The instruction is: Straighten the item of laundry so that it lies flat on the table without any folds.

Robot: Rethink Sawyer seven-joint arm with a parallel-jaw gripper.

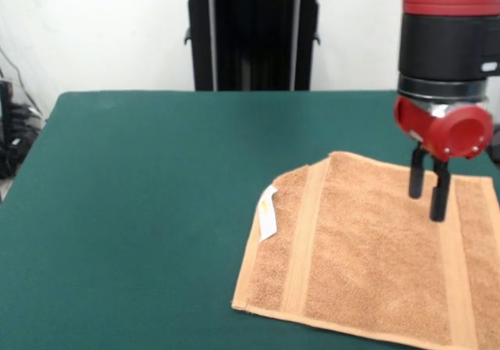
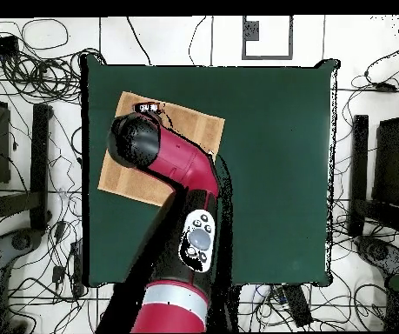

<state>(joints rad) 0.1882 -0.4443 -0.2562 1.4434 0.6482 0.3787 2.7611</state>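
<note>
The item of laundry [image 1: 367, 256], an orange-tan towel with woven bands and a white tag [image 1: 268, 213], lies spread on the green table [image 1: 156, 178] at the right front. Its far left corner looks turned under, which leaves a slanted edge there. My gripper [image 1: 429, 198] hangs over the towel's far right part, open by a narrow gap with nothing between its black fingers. In the overhead view the arm [image 2: 172, 165] covers the gripper and most of the towel [image 2: 120, 178], which lies near the table's [image 2: 272, 156] upper left corner.
The towel runs out of the front view at the right and bottom edges. Bare green cloth stretches left of it. Cables [image 2: 37, 61] and dark stands [image 2: 385, 165] surround the table on the floor.
</note>
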